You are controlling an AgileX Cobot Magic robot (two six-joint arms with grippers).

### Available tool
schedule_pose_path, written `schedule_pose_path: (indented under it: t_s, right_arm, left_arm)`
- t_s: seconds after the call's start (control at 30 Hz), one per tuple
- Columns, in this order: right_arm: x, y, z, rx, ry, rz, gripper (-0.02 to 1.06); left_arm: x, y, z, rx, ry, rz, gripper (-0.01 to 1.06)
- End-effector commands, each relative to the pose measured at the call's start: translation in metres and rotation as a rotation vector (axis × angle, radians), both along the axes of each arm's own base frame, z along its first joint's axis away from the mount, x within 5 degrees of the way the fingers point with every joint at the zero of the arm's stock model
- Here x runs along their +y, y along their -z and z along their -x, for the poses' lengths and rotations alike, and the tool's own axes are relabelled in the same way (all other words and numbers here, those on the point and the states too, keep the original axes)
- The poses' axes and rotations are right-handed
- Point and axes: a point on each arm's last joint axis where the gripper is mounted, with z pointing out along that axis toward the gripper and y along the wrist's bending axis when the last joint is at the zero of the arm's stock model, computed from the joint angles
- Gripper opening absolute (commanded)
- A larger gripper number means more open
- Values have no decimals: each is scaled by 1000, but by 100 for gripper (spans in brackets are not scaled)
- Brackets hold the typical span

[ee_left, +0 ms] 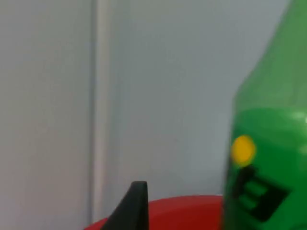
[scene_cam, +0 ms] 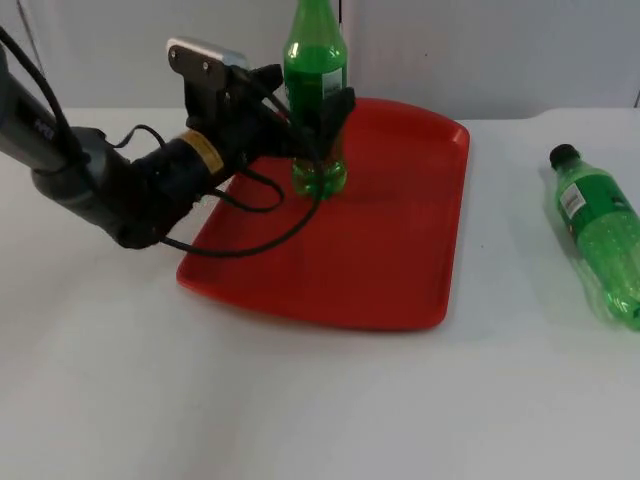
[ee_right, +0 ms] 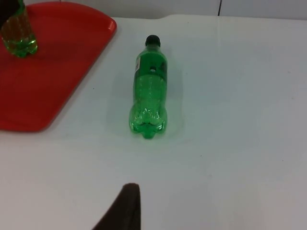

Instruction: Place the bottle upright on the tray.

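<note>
Black fingers of the left tool (scene_cam: 322, 125) stand open around the upright bottle (scene_cam: 318, 95) at mid-height, one finger wrapped across its front below the label. That bottle is clear green plastic, smooth at the shoulder and lobed at the base, and its base appears to rest on the tray (scene_cam: 400, 250), near the far left corner, though whether it bears fully on the surface is hard to judge from above. In the left wrist view the bottle's (ee_left: 268, 143) green shoulder and printed label with a yellow dot stand close to the camera, with the red tray rim (ee_left: 182, 206) below and the grey wall (ee_left: 158, 86) behind.

The left arm (scene_cam: 110, 185) reaches in low from the left side, its forearm nearly level over the bench (scene_cam: 200, 400), wrist turned so the tool straddles the bottle sideways.

The tray is glossy red plastic, rectangular with rounded corners and a shallow raised lip, lying flat on the matte white bench.

A second bottle (scene_cam: 600, 235), the same ribbed green plastic with a black cap, lies on its side on the bench well to the right of the tray. The right wrist view looks down on it (ee_right: 149, 88), cap pointing away, lobed base nearer the camera. One dark fingertip of the right tool (ee_right: 125, 207) hangs above the bench short of this bottle; that tool is open.
</note>
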Motion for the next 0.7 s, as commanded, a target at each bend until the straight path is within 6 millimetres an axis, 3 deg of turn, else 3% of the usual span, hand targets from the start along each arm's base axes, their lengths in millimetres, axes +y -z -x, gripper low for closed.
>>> schedule_pose_path:
  t_s: [0.0, 0.37, 0.67]
  right_arm:
    - [0, 1, 0, -3, 0, 2, 105]
    - [0, 1, 0, -3, 0, 2, 105]
    - [0, 1, 0, -3, 0, 2, 105]
  left_arm:
    - [0, -15, 1, -16, 76, -29, 105]
    - [22, -40, -3, 86, 152, -132, 105]
    - [52, -45, 17, 136, 111, -163, 105]
